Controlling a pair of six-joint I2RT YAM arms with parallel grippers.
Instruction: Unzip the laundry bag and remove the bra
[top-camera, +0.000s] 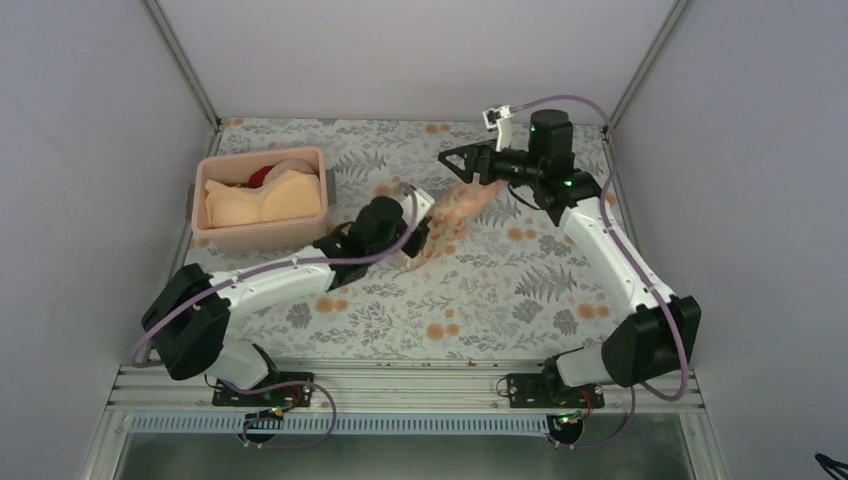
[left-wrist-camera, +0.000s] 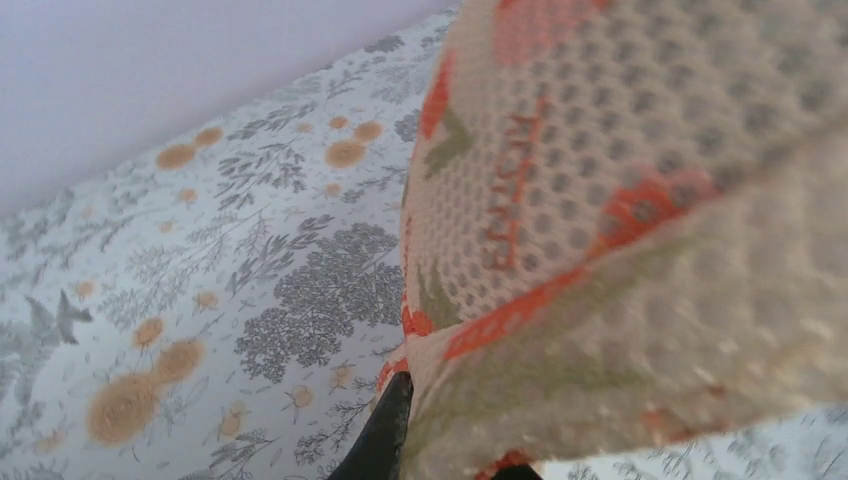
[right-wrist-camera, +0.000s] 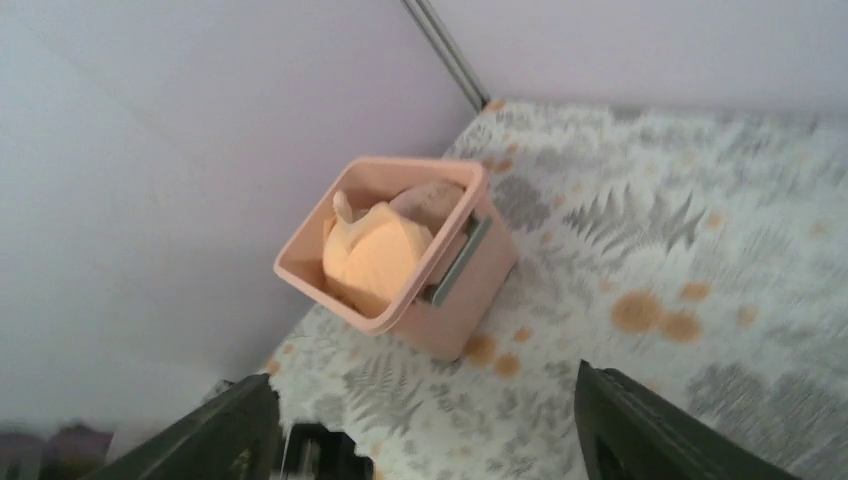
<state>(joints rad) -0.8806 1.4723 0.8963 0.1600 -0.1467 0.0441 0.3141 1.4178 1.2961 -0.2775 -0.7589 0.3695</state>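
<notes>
The laundry bag (top-camera: 455, 213), peach-pink mesh with red-orange marks, hangs lifted off the table in the middle of the top view. My left gripper (top-camera: 415, 240) is shut on its lower left edge. In the left wrist view the mesh of the laundry bag (left-wrist-camera: 620, 200) fills the right side, pinched at my left gripper (left-wrist-camera: 455, 425), with one dark finger (left-wrist-camera: 385, 435) showing. My right gripper (top-camera: 455, 160) hovers just above the bag's far end, open and holding nothing. In the right wrist view the right gripper (right-wrist-camera: 425, 400) has its jaws wide apart. The bra is in the pink bin.
A rigid pink bin (top-camera: 306, 229) stands at the back left, holding a peach bra (top-camera: 265, 200) and a red garment (top-camera: 262, 176). The same bin (right-wrist-camera: 460, 310) shows in the right wrist view. The floral cloth (top-camera: 500, 300) covers the table, with walls close on both sides.
</notes>
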